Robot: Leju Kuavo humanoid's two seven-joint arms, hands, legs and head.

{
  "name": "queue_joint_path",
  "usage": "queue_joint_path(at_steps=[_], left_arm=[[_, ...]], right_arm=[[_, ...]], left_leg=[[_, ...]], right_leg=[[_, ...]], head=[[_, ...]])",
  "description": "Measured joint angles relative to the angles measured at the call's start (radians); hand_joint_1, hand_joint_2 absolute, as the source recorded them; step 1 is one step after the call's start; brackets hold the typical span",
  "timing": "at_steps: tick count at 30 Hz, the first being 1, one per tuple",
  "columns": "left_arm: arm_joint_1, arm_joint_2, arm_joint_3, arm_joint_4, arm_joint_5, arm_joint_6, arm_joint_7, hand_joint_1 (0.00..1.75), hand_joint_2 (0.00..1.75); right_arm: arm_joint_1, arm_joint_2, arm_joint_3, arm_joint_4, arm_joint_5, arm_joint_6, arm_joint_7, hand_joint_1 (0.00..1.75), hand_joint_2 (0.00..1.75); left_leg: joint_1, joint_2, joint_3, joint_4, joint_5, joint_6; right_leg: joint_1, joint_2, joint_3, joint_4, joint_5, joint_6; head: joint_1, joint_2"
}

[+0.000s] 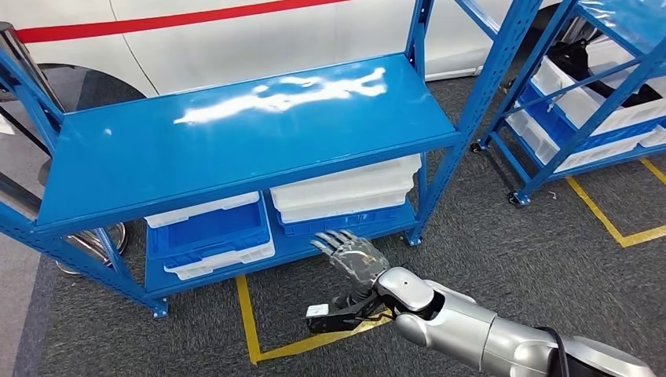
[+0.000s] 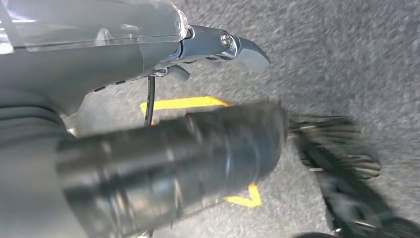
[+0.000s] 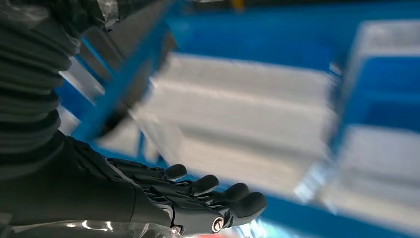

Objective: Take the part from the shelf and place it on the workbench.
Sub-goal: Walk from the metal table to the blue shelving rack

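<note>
Head view: the right hand (image 1: 351,256) reaches low toward the shelf (image 1: 236,133), fingers spread and holding nothing, just short of the lower deck's front edge. Stacked white bins (image 1: 345,192) sit at that deck's right end, a blue bin (image 1: 208,232) to their left; the part itself I cannot pick out — presumably in a bin. Risk: the hand could clip the front edge or the right post going in.

Left wrist view: the left hand (image 2: 218,47) hangs over grey floor, blurred; its state I cannot tell.

Right wrist view: open fingers (image 3: 208,184) face the blurred bins — motion blur suggests a misjudged reach is possible.
</note>
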Motion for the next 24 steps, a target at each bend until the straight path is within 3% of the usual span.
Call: queue_joint_path(at_steps=[1,2,3,5,6,7,9,11,14,15,16,17,19,21,24], left_arm=[[0.002,-0.003,-0.001,0.0,0.005,0.003,0.003,0.0,1.75],[0.004,-0.005,-0.001,0.0,0.01,0.007,0.006,0.0,1.75],[0.006,-0.008,-0.002,0.0,0.014,0.01,0.009,0.0,1.75],[0.014,-0.014,-0.006,0.0,0.021,0.015,0.013,0.0,1.75],[0.017,-0.017,-0.013,0.0,0.027,0.019,0.014,0.0,1.75],[0.02,-0.021,-0.025,0.0,0.036,0.024,0.017,0.0,1.75],[0.017,-0.026,-0.057,-0.003,0.065,0.04,0.021,0.0,1.75],[0.008,-0.03,-0.09,-0.01,0.102,0.06,0.026,0.0,1.75],[-0.002,-0.038,-0.144,-0.029,0.162,0.092,0.034,0.0,0.44],[-0.006,-0.041,-0.163,-0.038,0.182,0.102,0.037,0.0,0.0],[-0.009,-0.045,-0.182,-0.046,0.199,0.112,0.04,0.0,0.0],[-0.011,-0.05,-0.201,-0.055,0.217,0.122,0.043,0.0,0.0],[-0.017,-0.06,-0.235,-0.074,0.25,0.141,0.049,0.0,0.0],[-0.026,-0.07,-0.272,-0.096,0.289,0.162,0.055,0.0,0.0],[-0.031,-0.082,-0.336,-0.125,0.347,0.193,0.064,0.0,0.0]], right_arm=[[0.012,0.015,-0.023,0.074,-0.025,0.016,0.011,0.0,1.75],[0.024,0.03,-0.05,0.146,-0.048,0.033,0.021,0.0,1.75],[0.037,0.045,-0.077,0.215,-0.066,0.046,0.029,0.0,1.75],[0.067,0.066,-0.118,0.328,-0.084,0.058,0.038,0.0,1.75],[0.081,0.073,-0.133,0.369,-0.09,0.06,0.039,0.0,1.75],[0.094,0.081,-0.151,0.402,-0.098,0.061,0.04,0.0,1.75],[0.111,0.095,-0.191,0.441,-0.118,0.063,0.041,0.0,1.75],[0.124,0.109,-0.235,0.471,-0.142,0.069,0.04,0.0,1.75],[0.164,0.125,-0.293,0.516,-0.181,0.082,0.038,0.0,1.75],[0.183,0.129,-0.31,0.531,-0.194,0.086,0.039,0.0,1.75],[0.202,0.132,-0.324,0.544,-0.205,0.089,0.039,0.0,1.31],[0.219,0.135,-0.338,0.558,-0.217,0.091,0.039,0.0,0.87],[0.249,0.14,-0.364,0.579,-0.24,0.094,0.038,0.0,0.0],[0.274,0.148,-0.396,0.598,-0.265,0.102,0.037,0.0,0.0],[0.314,0.165,-0.448,0.616,-0.303,0.112,0.035,0.0,0.0]], left_leg=[[0.005,0.001,-0.024,-0.023,-0.038,-0.007],[0.01,0.001,-0.042,-0.062,-0.04,-0.013],[0.015,0.002,-0.055,-0.114,0.007,-0.017],[0.02,0.01,-0.081,-0.219,0.203,-0.016],[0.018,0.014,-0.089,-0.239,0.281,-0.011],[0.015,0.017,-0.097,-0.24,0.319,-0.002],[0.011,0.018,-0.095,-0.214,0.308,0.017],[0.012,0.018,-0.088,-0.216,0.296,0.033],[0.006,0.013,-0.08,-0.22,0.283,0.049],[0.003,0.01,-0.077,-0.22,0.278,0.052],[0.0,0.006,-0.073,-0.219,0.274,0.052],[-0.002,0.003,-0.067,-0.219,0.27,0.052],[-0.004,0.0,-0.057,-0.218,0.262,0.05],[-0.007,-0.001,-0.051,-0.217,0.259,0.044],[-0.01,0.0,-0.049,-0.217,0.25,0.042]], right_leg=[[-0.003,-0.003,0.032,-0.01,-0.016,0.003],[-0.005,-0.006,0.062,-0.015,-0.035,0.007],[-0.007,-0.009,0.086,-0.016,-0.056,0.012],[-0.007,-0.014,0.121,0.004,-0.104,0.025],[-0.005,-0.014,0.129,0.018,-0.13,0.033],[-0.005,-0.013,0.137,0.031,-0.153,0.041],[-0.008,-0.012,0.149,0.041,-0.186,0.057],[-0.012,-0.01,0.135,0.088,-0.221,0.063],[-0.012,-0.006,0.012,0.286,-0.3,0.064],[-0.012,-0.005,-0.029,0.335,-0.305,0.063],[-0.012,-0.005,-0.053,0.346,-0.286,0.061],[-0.011,-0.004,-0.062,0.321,-0.249,0.058],[-0.005,-0.004,-0.044,0.207,-0.151,0.045],[0.002,-0.005,-0.027,0.122,-0.099,0.034],[0.006,-0.002,-0.026,0.103,-0.091,0.032]], head=[[0.0,0.0],[0.0,0.0],[0.0,0.0],[0.0,0.0],[0.001,0.0],[0.001,0.0],[0.001,0.0],[0.0,0.0],[0.0,0.0],[0.0,0.0],[0.0,0.0],[0.0,0.0],[0.0,0.0],[0.0,0.0],[0.0,0.0]])
